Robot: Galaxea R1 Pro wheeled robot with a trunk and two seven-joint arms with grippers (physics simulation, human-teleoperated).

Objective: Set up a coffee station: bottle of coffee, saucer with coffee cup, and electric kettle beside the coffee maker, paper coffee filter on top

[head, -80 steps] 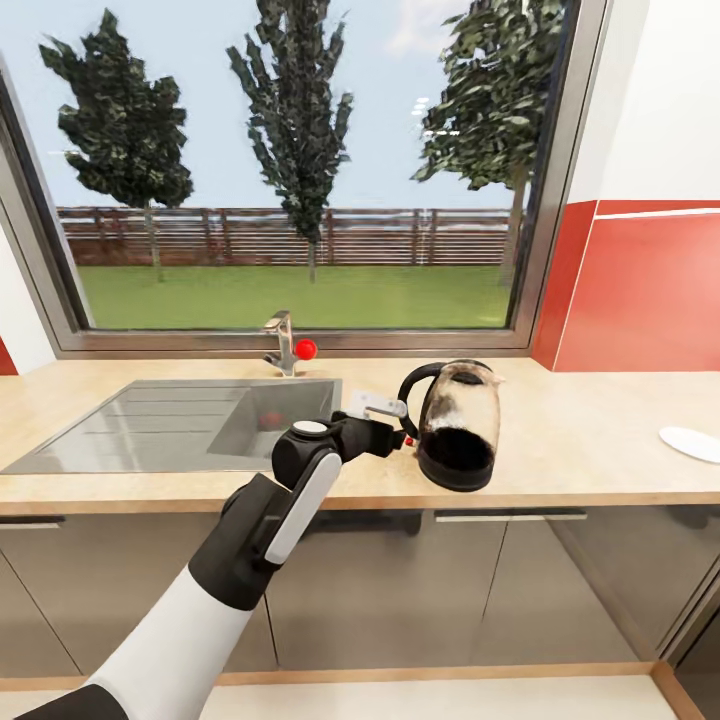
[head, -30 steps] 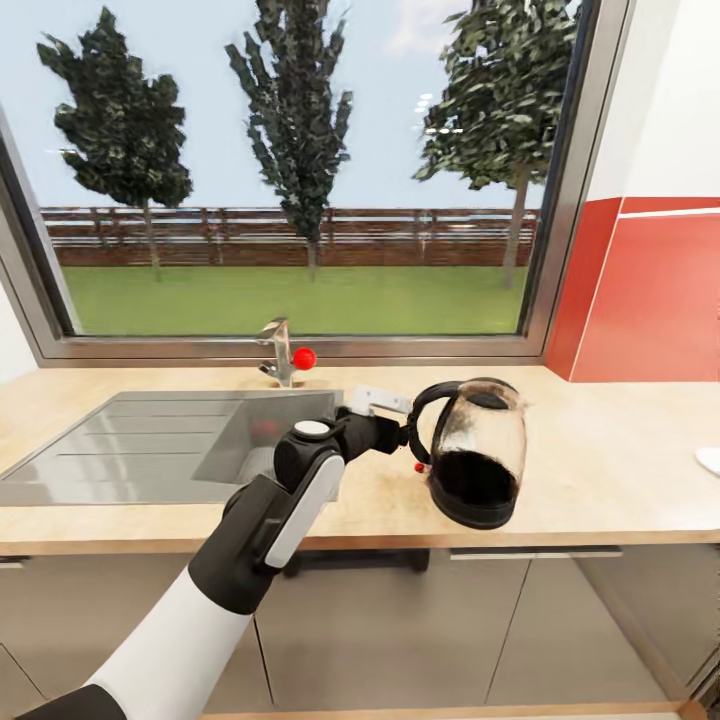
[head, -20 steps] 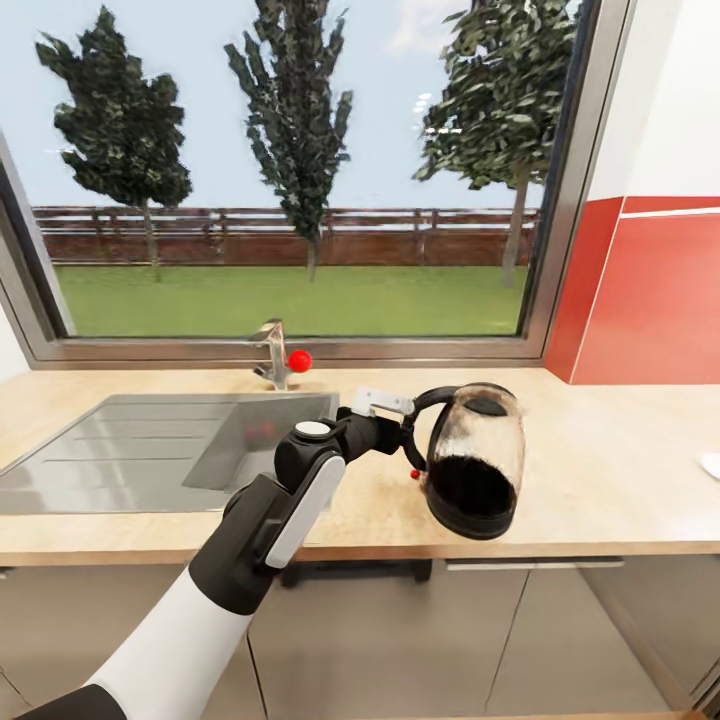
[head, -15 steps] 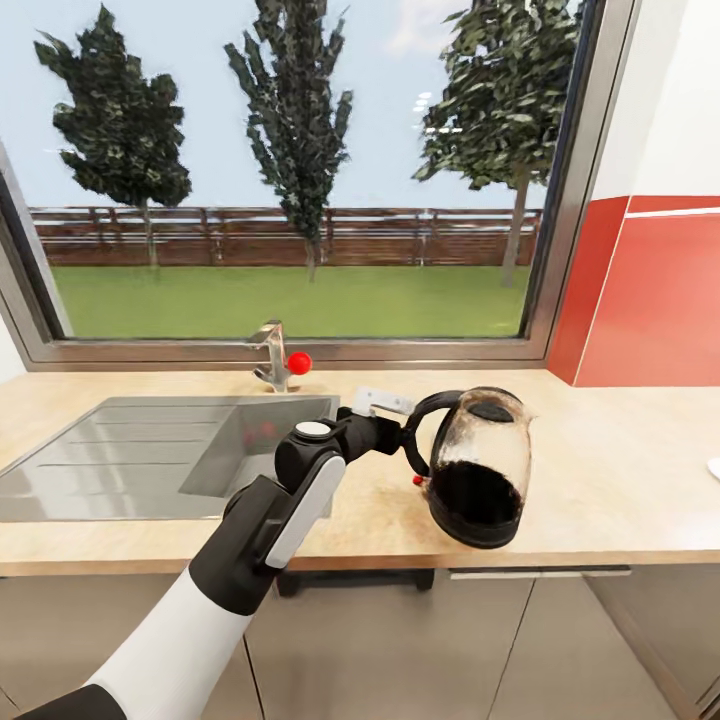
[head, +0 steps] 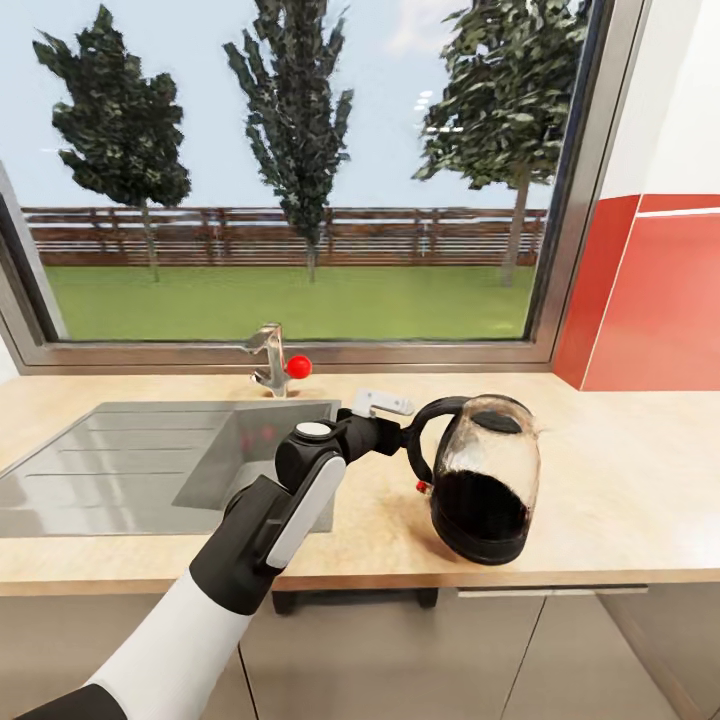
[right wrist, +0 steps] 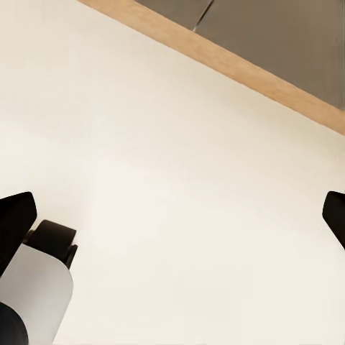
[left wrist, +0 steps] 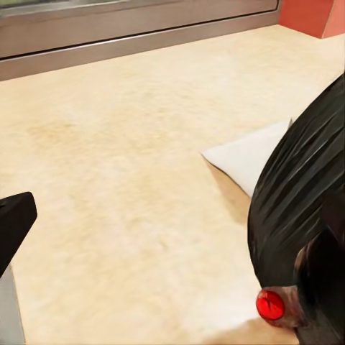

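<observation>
The electric kettle (head: 485, 480), clear glass with dark liquid and a black base, leans slightly over the kitchen countertop (head: 620, 480) just right of the sink. My left gripper (head: 402, 436) is open at its black loop handle (head: 425, 440). In the left wrist view the kettle's handle (left wrist: 298, 215) and its red button (left wrist: 271, 305) sit very close, with one dark fingertip (left wrist: 11, 224) at the edge. In the right wrist view my right gripper (right wrist: 172, 215) is open, its fingertips far apart over pale floor.
A steel sink (head: 150, 460) with a faucet (head: 268, 362) lies left of the kettle, under a large window. Red backsplash (head: 660, 300) rises at the right. Dark cabinet fronts (head: 420, 650) run below the counter's front edge.
The kettle has stayed in place on the counter, not held by my left gripper. The camera has shifted, and the white plate at the right edge has left the view.
</observation>
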